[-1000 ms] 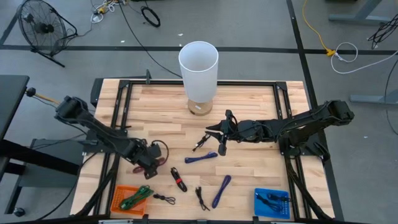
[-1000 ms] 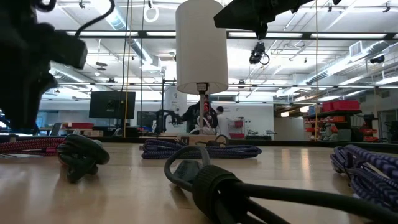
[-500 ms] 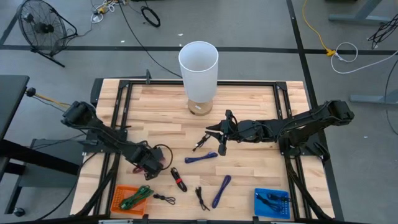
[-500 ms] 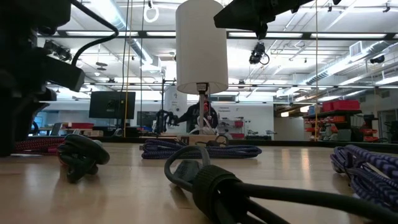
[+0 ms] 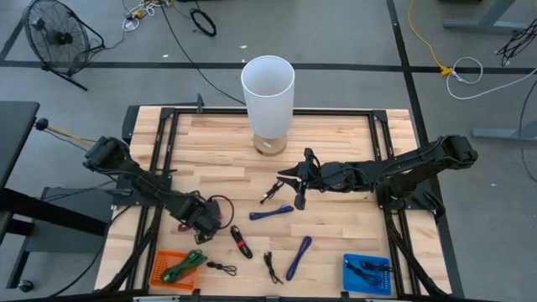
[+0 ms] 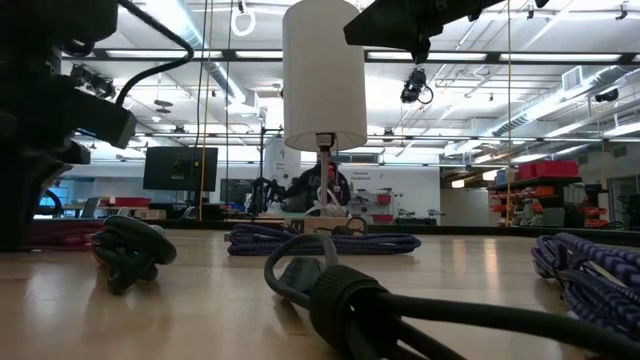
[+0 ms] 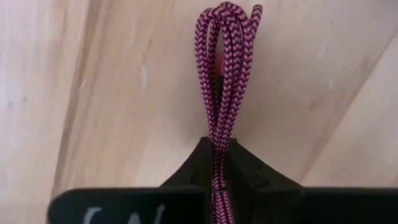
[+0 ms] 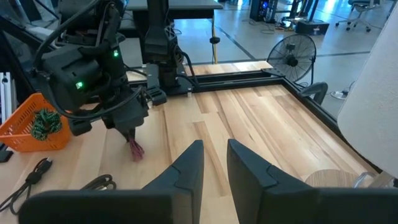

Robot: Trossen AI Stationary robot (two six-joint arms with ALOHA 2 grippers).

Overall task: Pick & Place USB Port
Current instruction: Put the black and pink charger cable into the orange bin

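Left end effector (image 5: 204,220) low over the worktop (image 5: 218,159) at its near-left part, fingers clamped on a folded magenta braided USB cable (image 7: 222,81); the cable's loop lies on the wood just ahead of the fingertips. Right end effector (image 5: 295,181) hovers mid-worktop, fingers a little apart, gripping nothing. Orange bin (image 5: 161,270) at the near-left corner holds a green cable (image 5: 185,267).

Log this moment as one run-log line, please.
left end effector: shut on magenta braided cable, at table | right end effector: empty, hovering mid-table | orange bin: green cable inside
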